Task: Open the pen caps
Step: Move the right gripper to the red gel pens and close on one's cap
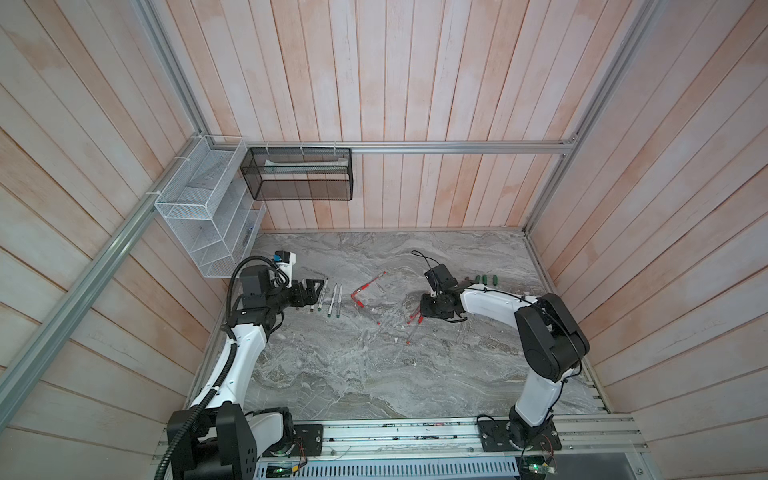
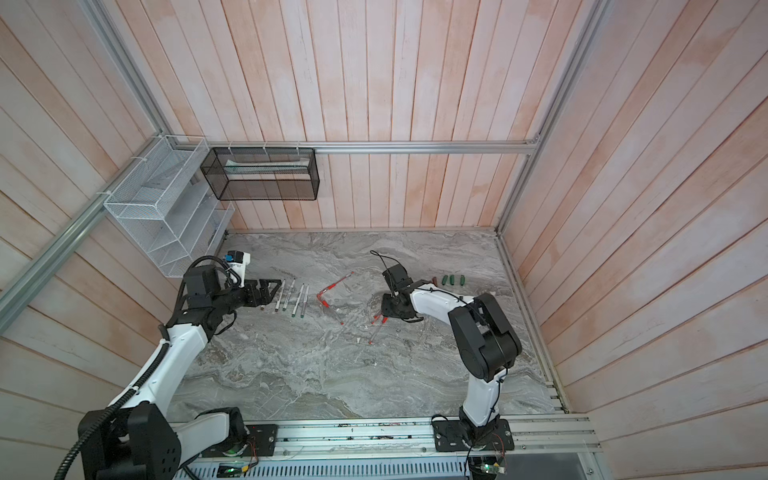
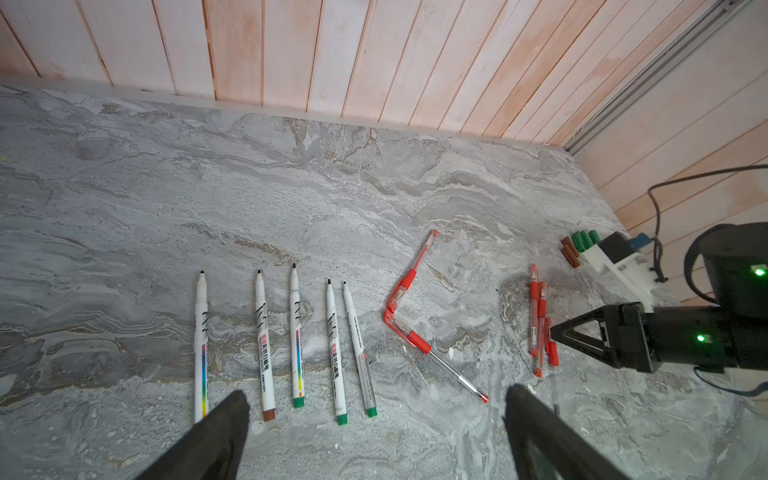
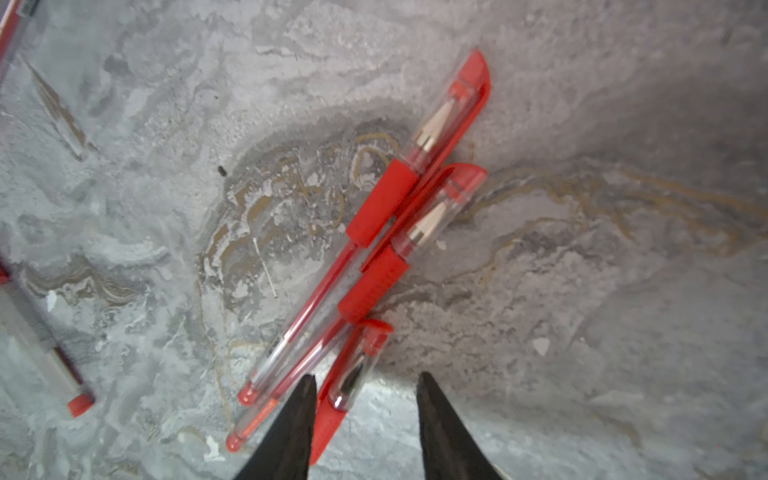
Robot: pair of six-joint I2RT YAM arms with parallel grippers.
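Note:
My right gripper (image 4: 365, 380) hovers low over a cluster of red gel pens (image 1: 415, 322), jaws apart. Two of these pens wear clear pen caps with red clips (image 4: 453, 112) (image 4: 451, 199). A third red-clipped cap (image 4: 357, 370) lies between my right fingers, close to one finger and apart from the other. Two more capped red pens form a V (image 1: 365, 296) (image 3: 401, 307) mid-table. Chunky green and brown marker caps (image 1: 486, 279) (image 3: 577, 245) sit loose at the back right. My left gripper (image 3: 376, 397) (image 1: 318, 287) is wide open and empty beside a row of uncapped white markers (image 3: 297, 336).
A white wire rack (image 1: 199, 216) and a black mesh basket (image 1: 299, 174) hang on the back left wall. Wooden walls close the marble table (image 1: 374, 374) on three sides. The right arm's cable (image 1: 422, 257) loops above its wrist.

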